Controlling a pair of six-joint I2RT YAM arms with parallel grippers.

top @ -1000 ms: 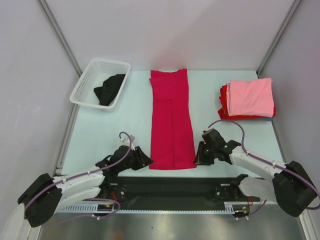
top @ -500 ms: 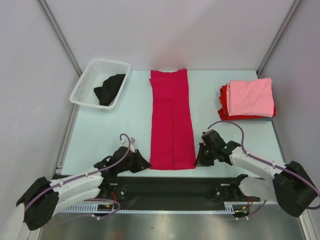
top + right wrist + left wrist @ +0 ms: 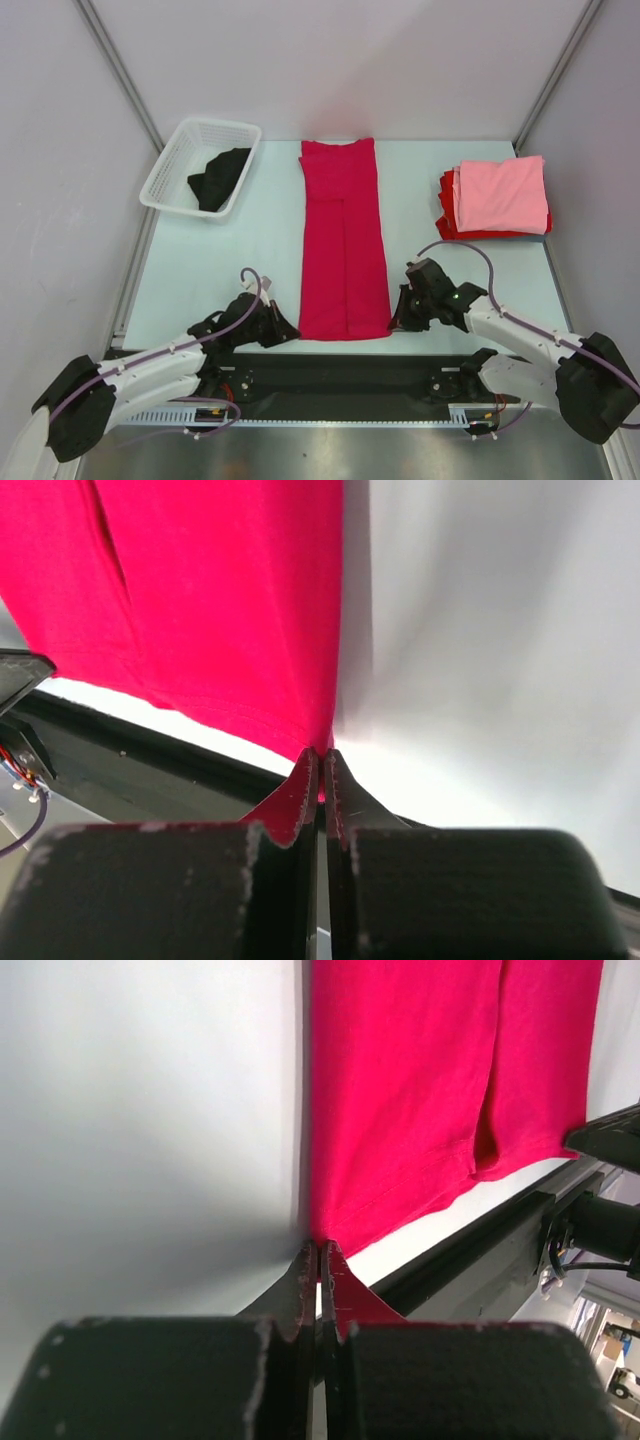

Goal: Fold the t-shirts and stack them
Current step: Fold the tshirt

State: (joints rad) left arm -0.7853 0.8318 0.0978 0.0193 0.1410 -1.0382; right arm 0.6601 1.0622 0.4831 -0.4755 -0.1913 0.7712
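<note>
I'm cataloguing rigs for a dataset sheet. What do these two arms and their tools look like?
The left arm and right arm match: white link shells, black joint housings, black shoulder blocks. A pale lilac cable loops to each wrist. The left tool and right tool are black, their thin fingers tapering to points, edges scuffed pale.

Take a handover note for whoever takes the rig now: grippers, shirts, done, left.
Left gripper: shut on the near left corner of the crimson t-shirt.
Right gripper: shut on its near right corner.
That shirt lies as a long strip mid-table.
Done: pink t-shirt folded atop the red stack, far right.
Left: fold the crimson one, stack it; black t-shirt sits in the white basket.
</note>
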